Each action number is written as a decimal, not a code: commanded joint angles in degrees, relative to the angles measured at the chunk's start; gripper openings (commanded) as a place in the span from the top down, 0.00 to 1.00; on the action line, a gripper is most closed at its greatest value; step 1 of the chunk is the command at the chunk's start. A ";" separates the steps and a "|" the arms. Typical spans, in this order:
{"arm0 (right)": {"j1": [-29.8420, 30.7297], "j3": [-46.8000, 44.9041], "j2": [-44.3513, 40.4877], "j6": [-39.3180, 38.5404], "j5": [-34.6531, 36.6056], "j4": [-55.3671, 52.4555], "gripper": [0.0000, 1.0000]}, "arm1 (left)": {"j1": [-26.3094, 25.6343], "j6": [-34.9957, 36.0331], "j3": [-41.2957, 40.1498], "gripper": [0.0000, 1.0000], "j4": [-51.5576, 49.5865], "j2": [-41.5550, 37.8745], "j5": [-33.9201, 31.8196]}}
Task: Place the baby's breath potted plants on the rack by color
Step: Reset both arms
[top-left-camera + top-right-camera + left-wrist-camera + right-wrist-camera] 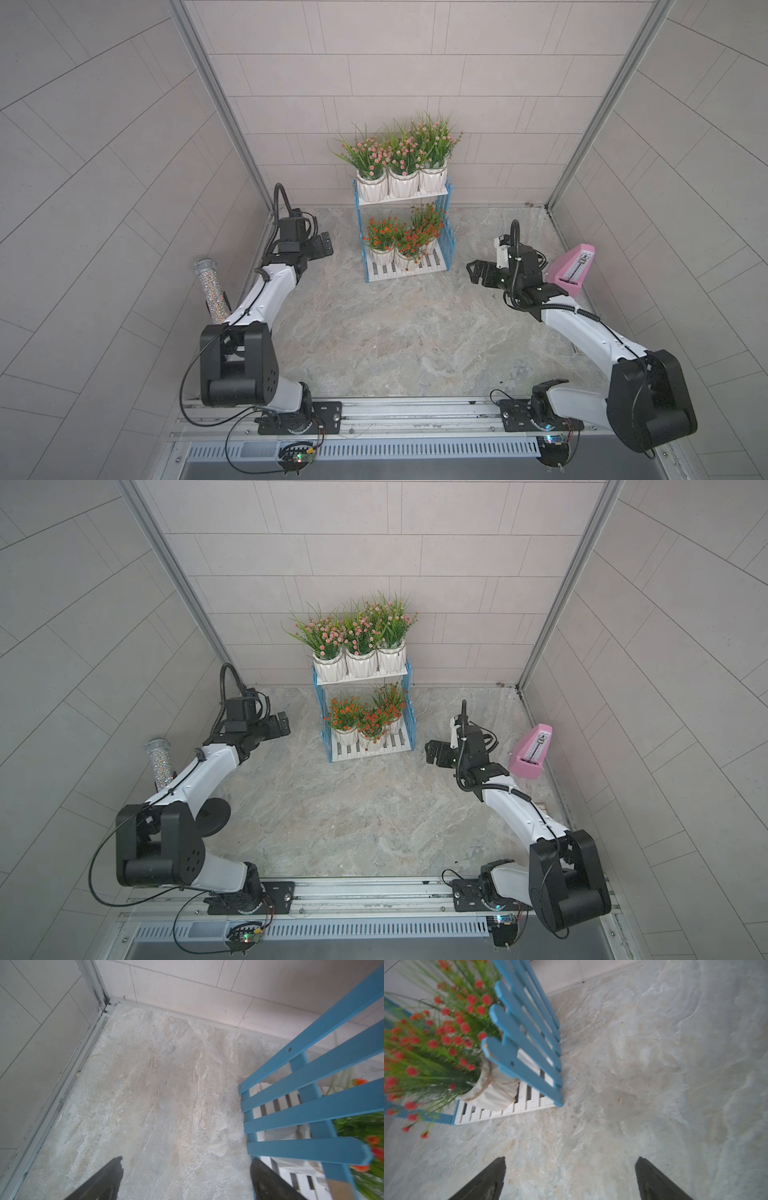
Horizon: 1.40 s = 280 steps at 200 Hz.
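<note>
Standing at frame centre in both top views, the rack (415, 272) carries pink plants (399, 153) above, red-orange plants (399, 239) below — sorting seems finished. The left gripper (325, 245) and right gripper (473, 272) gape empty at its sides — next, probably, only a retreat.
</note>
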 commanded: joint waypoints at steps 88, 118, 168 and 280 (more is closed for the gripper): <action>-13.11 -14.67 4.13 -16.42 3.24 27.79 0.01 | -3.35 8.90 -29.57 0.00 44.08 2.28 -10.99; -13.11 -22.30 5.97 -17.99 1.22 44.64 0.01 | -6.77 11.31 -36.93 0.00 61.41 5.35 -16.58; -11.31 -28.55 19.33 -21.02 2.94 72.03 0.01 | -6.01 9.85 -35.44 0.00 58.65 5.68 -17.44; -11.22 -22.51 16.90 -21.03 4.36 56.59 0.01 | -4.62 8.81 -34.70 0.00 58.39 6.65 -16.39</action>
